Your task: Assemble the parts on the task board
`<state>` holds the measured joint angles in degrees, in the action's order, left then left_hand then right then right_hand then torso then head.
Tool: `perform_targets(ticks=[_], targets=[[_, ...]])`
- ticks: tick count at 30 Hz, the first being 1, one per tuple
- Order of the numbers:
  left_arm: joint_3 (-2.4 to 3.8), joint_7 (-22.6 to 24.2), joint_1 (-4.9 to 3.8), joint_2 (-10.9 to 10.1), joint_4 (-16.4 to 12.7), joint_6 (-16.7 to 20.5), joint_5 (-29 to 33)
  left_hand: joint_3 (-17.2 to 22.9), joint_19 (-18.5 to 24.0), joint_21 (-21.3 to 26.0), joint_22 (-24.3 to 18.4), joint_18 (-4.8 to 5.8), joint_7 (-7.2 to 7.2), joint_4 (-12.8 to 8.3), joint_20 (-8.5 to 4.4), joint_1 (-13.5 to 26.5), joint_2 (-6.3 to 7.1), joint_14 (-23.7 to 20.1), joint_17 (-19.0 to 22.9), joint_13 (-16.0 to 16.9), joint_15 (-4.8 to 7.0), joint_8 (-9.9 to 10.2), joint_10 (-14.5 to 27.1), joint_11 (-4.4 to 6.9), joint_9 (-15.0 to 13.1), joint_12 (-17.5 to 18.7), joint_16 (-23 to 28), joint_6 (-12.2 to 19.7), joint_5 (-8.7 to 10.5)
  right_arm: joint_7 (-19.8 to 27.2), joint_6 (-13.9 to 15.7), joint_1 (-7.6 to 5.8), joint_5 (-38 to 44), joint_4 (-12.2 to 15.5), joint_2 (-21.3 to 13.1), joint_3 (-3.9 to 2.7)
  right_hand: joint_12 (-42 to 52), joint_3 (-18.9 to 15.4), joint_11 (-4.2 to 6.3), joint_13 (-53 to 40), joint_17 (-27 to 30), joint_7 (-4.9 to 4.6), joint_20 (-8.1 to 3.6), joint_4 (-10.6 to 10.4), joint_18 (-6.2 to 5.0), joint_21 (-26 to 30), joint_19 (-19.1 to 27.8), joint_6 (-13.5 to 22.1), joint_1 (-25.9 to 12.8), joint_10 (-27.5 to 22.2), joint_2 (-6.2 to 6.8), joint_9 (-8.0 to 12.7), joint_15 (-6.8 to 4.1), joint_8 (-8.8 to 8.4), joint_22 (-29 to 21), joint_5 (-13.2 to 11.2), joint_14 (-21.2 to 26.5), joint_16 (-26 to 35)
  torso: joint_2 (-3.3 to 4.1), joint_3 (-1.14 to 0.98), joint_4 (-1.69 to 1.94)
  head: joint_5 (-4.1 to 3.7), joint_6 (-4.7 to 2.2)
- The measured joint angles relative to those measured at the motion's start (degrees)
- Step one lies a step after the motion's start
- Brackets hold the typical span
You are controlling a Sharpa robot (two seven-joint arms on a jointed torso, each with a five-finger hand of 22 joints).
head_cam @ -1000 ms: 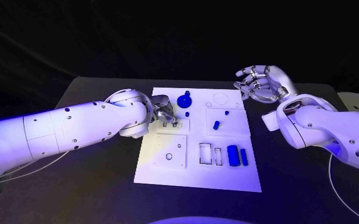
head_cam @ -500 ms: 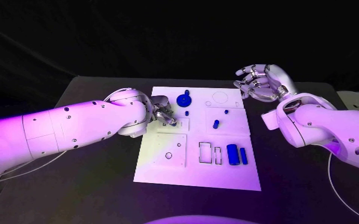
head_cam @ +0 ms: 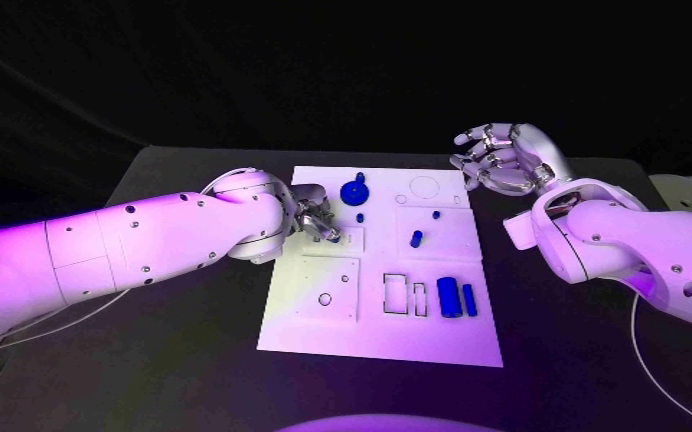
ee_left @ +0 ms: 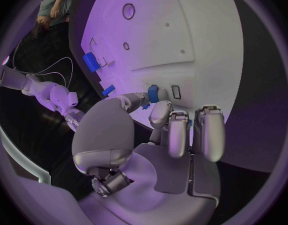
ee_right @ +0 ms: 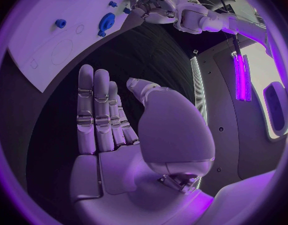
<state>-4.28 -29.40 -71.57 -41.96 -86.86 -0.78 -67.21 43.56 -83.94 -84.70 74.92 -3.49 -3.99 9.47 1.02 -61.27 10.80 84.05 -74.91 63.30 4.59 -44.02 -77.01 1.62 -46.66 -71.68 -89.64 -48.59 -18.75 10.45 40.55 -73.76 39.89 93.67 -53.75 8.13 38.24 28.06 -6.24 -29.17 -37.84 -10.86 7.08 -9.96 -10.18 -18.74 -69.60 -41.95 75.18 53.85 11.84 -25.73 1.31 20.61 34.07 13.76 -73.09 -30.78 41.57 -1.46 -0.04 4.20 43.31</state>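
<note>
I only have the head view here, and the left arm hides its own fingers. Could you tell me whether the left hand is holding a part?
Observer: Yes. In the left wrist view the left hand pinches a small blue part between thumb and a fingertip.
Operator: Thank you. Where is that part relative to the board?
Observer: It is right at the task board, beside a small rectangular slot. I cannot tell whether it touches the board.
Operator: And is the right hand carrying anything?
Observer: No. The right wrist view shows the right hand with a bare palm and straight fingers, over the black table beside the board.
</note>
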Motion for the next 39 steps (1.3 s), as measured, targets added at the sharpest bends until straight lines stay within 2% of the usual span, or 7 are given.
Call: perform_targets(ticks=[9,14,20,28,29,30,39], targets=[[-0.01,0.0,-0.04,0.1,0.1,-0.2,0.0,0.0,0.0,0.0,0.0,0.0,-0.07,0.0,0.0,0.0,0.0,0.0,0.0,0.1,0.0,0.0,0.0,0.02,0.0,0.0,0.0,-0.1,-0.07,0.0,0.0,0.0,-0.1,0.0,0.0,0.0,0.0,0.0,-0.01,0.0,0.0,0.01,0.0,0.0,0.0,0.0,0.0,0.0,0.0,0.0,0.0,0.0,0.0,0.0,0.0,0.0,0.0,0.0,0.01,-0.01,0.03,0.0,0.2],[-0.02,0.0,-0.04,0.2,0.2,-0.2,0.1,-0.3,0.0,0.0,0.0,0.0,-0.06,-0.3,0.0,0.7,-0.33,-0.2,0.0,0.1,0.26,0.0,-0.5,0.44,-0.1,0.0,0.0,-0.1,0.02,0.0,0.0,0.0,-0.1,0.0,0.0,0.0,0.0,0.0,-0.01,0.1,0.0,0.01,0.0,0.0,0.0,0.0,0.0,0.0,-0.1,0.0,-0.05,0.0,0.0,0.0,-0.1,0.0,0.0,0.0,-0.01,0.0,0.05,0.04,0.28],[-0.04,-0.1,-0.03,0.2,0.3,-0.2,0.3,-0.9,-0.1,0.0,0.0,0.0,0.63,-0.9,-0.36,2.0,0.3,0.0,0.0,0.5,0.45,-0.3,-1.0,0.93,-0.5,-0.4,0.0,-0.8,0.43,0.0,0.0,0.0,-0.1,0.0,0.0,0.0,0.0,0.0,-0.01,0.3,-0.2,0.01,0.0,0.0,0.0,0.0,0.0,0.0,-0.2,0.0,-0.23,0.0,0.0,0.0,-0.3,0.7,0.0,0.2,-0.04,-0.01,0.03,0.06,0.36],[-0.01,-0.2,-0.06,0.2,0.4,-0.5,0.8,-1.3,0.0,0.0,0.0,0.01,1.04,-1.3,-0.42,3.0,-0.26,0.0,0.0,0.8,0.83,-0.7,-1.2,1.23,-0.6,-0.7,0.0,-1.3,0.43,0.0,0.0,0.0,-0.2,0.0,-0.1,0.01,0.0,-0.7,-0.02,0.9,-0.5,0.03,-0.01,-0.7,0.0,0.6,-0.4,0.0,-1.3,0.0,0.23,0.0,0.0,0.23,-1.0,0.7,-0.4,1.1,-0.04,-0.02,0.01,-0.05,0.65],[-0.01,-0.2,-0.07,0.2,0.4,-0.5,0.8,-1.4,-0.1,0.0,0.0,0.0,1.3,-1.5,-0.54,3.3,0.01,0.0,0.0,0.9,0.83,-0.7,-1.3,1.23,-0.6,-0.7,0.0,-1.5,0.43,0.0,0.0,0.0,-0.2,0.0,-0.1,0.01,0.0,-0.7,-0.02,0.9,-0.5,0.03,-0.01,-0.7,0.0,0.6,-0.4,0.0,-1.3,0.0,0.23,0.0,0.0,0.23,-1.0,0.7,-0.4,1.1,-0.04,-0.02,0.01,-0.07,0.7],[-0.01,-0.2,-0.07,0.2,0.4,-0.5,0.8,0.7,-0.2,0.0,0.0,0.01,1.41,-3.7,-0.62,3.7,0.34,0.0,0.0,1.0,0.83,-0.7,-1.3,1.23,-0.6,-0.7,0.0,-1.8,0.56,0.0,0.0,0.0,-0.3,0.0,-0.1,0.01,0.0,-0.7,-0.02,0.9,-0.5,0.03,-0.01,-0.7,0.0,0.6,-0.4,0.0,-1.3,0.0,0.23,0.0,0.0,0.23,-1.0,0.7,-0.4,1.1,-0.04,-0.02,0.01,-0.07,0.71],[0.0,-0.2,-0.07,0.2,0.7,-0.7,1.1,0.5,0.0,0.0,0.0,0.0,1.45,-4.0,-0.83,4.7,0.31,0.0,0.0,1.1,1.23,-0.7,-1.5,1.43,-0.7,-0.9,0.0,-1.8,0.6,0.1,0.0,0.0,-0.5,0.0,-0.1,0.01,0.0,-0.7,-0.11,1.0,-0.6,0.1,-0.01,-0.7,0.0,0.9,-0.4,0.1,-1.6,0.1,-0.07,0.0,0.21,0.23,-1.2,0.7,-0.6,1.3,-0.04,-0.01,0.04,-0.13,0.78]])
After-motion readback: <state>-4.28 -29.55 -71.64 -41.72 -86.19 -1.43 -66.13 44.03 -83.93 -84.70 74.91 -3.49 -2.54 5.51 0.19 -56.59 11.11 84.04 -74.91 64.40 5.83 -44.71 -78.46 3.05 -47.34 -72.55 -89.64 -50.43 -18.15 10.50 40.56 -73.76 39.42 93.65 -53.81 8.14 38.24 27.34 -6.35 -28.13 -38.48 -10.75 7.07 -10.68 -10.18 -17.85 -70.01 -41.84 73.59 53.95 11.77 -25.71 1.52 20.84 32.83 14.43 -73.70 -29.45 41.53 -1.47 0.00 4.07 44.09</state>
